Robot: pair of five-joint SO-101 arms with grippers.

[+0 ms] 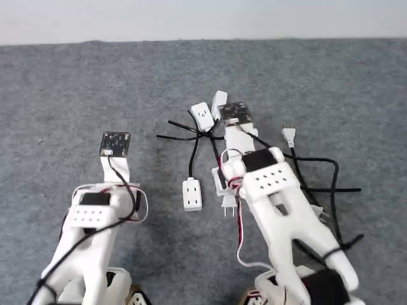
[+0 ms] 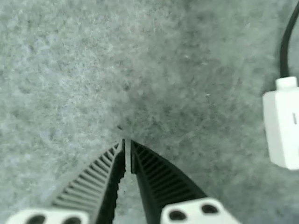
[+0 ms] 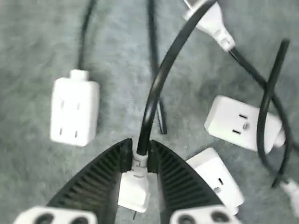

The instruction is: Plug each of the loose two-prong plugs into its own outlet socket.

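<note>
Right wrist view: right hand [image 3: 138, 145] clamped on plug [image 3: 134, 189]; left hand [image 2: 127, 145] together, empty. Risk was tangled cord [image 3: 159, 79] twisting plug off socket [image 3: 74, 112].

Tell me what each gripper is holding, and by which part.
The right gripper holds a white plug by its body, at the end where the black cord enters. The left gripper is shut on nothing.

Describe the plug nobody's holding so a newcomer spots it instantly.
On the grey table, find the black cable tangle beside the right arm. At its far end lies the loose plug: small, white, two bare prongs pointing away from the arms, unlike the blocky sockets and the held plug in the right gripper.
</note>
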